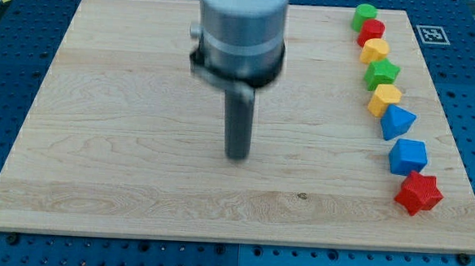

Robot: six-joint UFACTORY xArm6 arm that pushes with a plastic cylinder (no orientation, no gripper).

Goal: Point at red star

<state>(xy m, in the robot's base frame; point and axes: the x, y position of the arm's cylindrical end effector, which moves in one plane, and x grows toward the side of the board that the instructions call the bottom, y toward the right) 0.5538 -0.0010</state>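
The red star [418, 193] lies near the view's bottom right corner of the wooden board [123, 143], at the low end of a line of blocks. My tip [236, 156] stands on the board near its middle, well to the view's left of the red star and slightly above it. It touches no block.
A line of blocks runs down the view's right side: green cylinder [364, 15], red block [371, 31], yellow block [375, 51], green star [381, 74], yellow block [384, 99], blue triangular block [396, 122], blue block [407, 156]. A marker tag [430, 34] sits at the top right.
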